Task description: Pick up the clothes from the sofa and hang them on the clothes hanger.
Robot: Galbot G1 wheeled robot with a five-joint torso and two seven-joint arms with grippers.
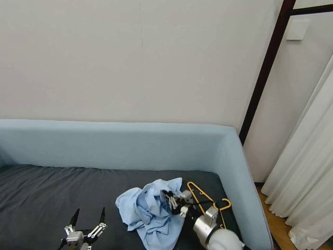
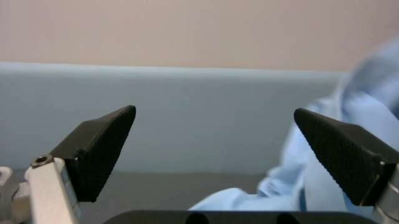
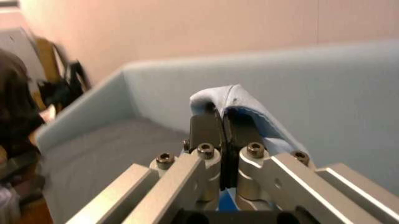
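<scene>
A crumpled light blue garment [image 1: 150,211] lies on the dark grey sofa seat [image 1: 47,192]. My right gripper [image 1: 170,200] is shut on a fold of it; the pinched blue cloth [image 3: 240,105] rises above the closed fingers [image 3: 212,133]. An orange-yellow clothes hanger [image 1: 205,200] lies flat on the seat just right of the garment. My left gripper [image 1: 89,214] hovers low over the seat to the garment's left, open, its black fingertips [image 2: 100,144] wide apart with nothing between them. The blue cloth [image 2: 349,121] shows beside it.
The sofa's light blue backrest [image 1: 114,143] and right armrest [image 1: 244,192] enclose the seat. A dark door frame [image 1: 265,67] and white curtain [image 1: 309,182] stand to the right. The seat stretches bare to the left.
</scene>
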